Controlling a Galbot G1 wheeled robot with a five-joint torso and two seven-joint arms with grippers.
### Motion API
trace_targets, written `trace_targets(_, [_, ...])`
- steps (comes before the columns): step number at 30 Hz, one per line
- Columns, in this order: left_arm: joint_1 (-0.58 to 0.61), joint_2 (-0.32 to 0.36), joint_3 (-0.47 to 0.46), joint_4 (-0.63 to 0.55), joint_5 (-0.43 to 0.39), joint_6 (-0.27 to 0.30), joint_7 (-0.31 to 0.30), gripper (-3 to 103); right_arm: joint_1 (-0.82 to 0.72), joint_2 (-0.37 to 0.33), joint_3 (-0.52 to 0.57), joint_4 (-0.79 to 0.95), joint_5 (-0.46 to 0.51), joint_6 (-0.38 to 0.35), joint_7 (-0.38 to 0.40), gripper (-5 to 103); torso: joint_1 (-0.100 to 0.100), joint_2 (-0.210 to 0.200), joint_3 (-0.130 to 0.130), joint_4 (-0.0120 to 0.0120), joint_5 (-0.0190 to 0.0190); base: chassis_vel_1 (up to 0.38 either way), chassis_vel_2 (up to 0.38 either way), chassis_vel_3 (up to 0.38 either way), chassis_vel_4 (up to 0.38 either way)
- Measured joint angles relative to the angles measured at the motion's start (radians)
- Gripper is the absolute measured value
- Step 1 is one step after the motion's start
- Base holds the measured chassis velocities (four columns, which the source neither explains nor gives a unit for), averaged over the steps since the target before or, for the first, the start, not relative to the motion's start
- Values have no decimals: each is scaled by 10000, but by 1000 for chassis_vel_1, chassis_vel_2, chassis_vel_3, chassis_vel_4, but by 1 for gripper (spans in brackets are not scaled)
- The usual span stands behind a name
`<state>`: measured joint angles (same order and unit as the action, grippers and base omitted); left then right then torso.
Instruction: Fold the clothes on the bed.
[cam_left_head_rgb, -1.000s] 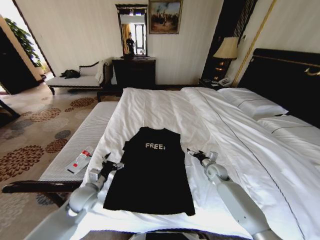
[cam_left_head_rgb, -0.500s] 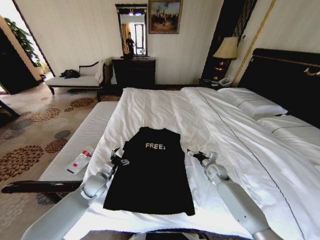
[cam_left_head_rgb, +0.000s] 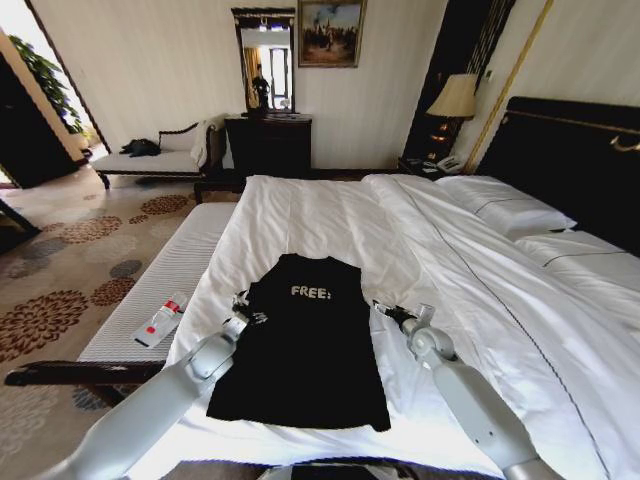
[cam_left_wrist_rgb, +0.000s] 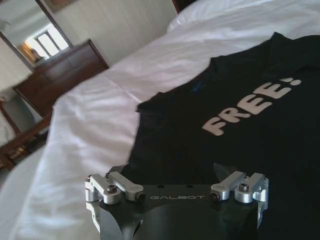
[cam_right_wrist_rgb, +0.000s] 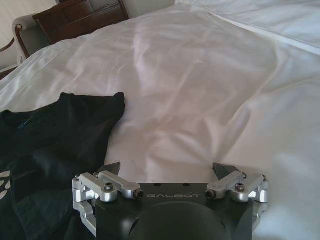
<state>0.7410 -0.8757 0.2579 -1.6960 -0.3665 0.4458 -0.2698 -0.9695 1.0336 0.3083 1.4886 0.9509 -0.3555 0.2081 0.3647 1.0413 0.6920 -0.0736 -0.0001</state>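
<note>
The black T-shirt (cam_left_head_rgb: 300, 345) lies flat on the white bed (cam_left_head_rgb: 480, 290), already narrowed, "FREE!" facing up. Left gripper (cam_left_head_rgb: 243, 309) is over the shirt's left shoulder edge, fingers (cam_left_wrist_rgb: 119, 172) spread apart, holding nothing. Right gripper (cam_left_head_rgb: 388, 312) hovers just beside the opposite edge, over the duvet, fingers (cam_right_wrist_rgb: 111, 169) likewise released. Risk here: the right fingers look off the cloth, though the angle is shallow, so a pinch could catch duvet instead. Uneven grips would skew the fold.
</note>
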Motion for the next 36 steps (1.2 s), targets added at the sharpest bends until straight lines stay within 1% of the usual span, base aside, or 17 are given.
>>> trace_targets(2, [-334,-108,341,92,-489,476,-133,94,21,10,61,9,102,-30,75,100,0,0,0,1,1,0,0,0,0])
trace_targets(3, [-416,-121,427,124,-608,646,-183,93,21,14,103,23,142,-43,98,100,1,0,0,2,4,0,0,0,0])
trace_targets(4, [-416,-121,427,124,-608,646,-183,93,21,14,103,23,142,-43,98,100,1,0,0,2,4,0,0,0,0])
trace_targets(7, [-516,-80,510,159,-691,1061,-332,93,-1,16,266,38,286,-79,148,100,-1,0,0,4,2,0,0,0,0])
trace_targets(8, [-516,-80,510,159,-691,1061,-332,93,-1,16,266,38,286,-79,148,100,-1,0,0,4,2,0,0,0,0])
trace_targets(10, [-522,-17,453,150,-709,1251,-371,92,-9,16,355,-9,343,-84,156,100,-2,0,-1,6,0,0,0,0,0])
trace_targets(13, [-567,-55,428,248,-681,1266,-366,91,-7,38,375,-54,364,-84,163,100,-2,0,-1,6,3,0,0,0,0])
trace_targets(15, [-659,-166,459,425,-669,1244,-342,88,1,55,376,-78,366,-87,169,100,-2,0,-1,4,1,0,0,0,0])
trace_targets(18, [-780,-283,516,585,-729,1229,-334,86,12,74,374,-77,366,-89,192,100,-2,0,-1,4,0,0,0,0,0])
trace_targets(21, [-876,-290,615,630,-886,1286,-340,85,2,73,396,-47,368,-94,209,100,-2,0,-1,4,1,0,0,0,0])
trace_targets(26, [-899,-320,678,757,-881,1288,-375,81,0,70,452,-46,432,-100,232,100,-2,0,-1,5,1,0,0,0,0])
trace_targets(28, [-899,-337,680,777,-877,1286,-395,81,0,72,459,-46,438,-101,235,100,-2,0,-1,5,1,0,0,0,0])
trace_targets(32, [-912,-413,681,883,-889,1285,-464,60,-15,81,488,-47,464,-106,256,100,-2,0,-1,4,1,0,0,0,0])
trace_targets(34, [-912,-418,681,906,-902,1287,-468,60,-18,82,493,-48,472,-106,264,100,-2,0,-1,4,1,0,0,0,0])
trace_targets(35, [-913,-417,679,928,-915,1287,-468,49,-20,83,496,-47,486,-108,280,100,-2,0,-1,4,1,0,0,0,0])
trace_targets(36, [-911,-415,677,938,-919,1287,-468,49,-20,82,499,-43,498,-110,291,100,-2,1,-1,4,1,0,0,0,0])
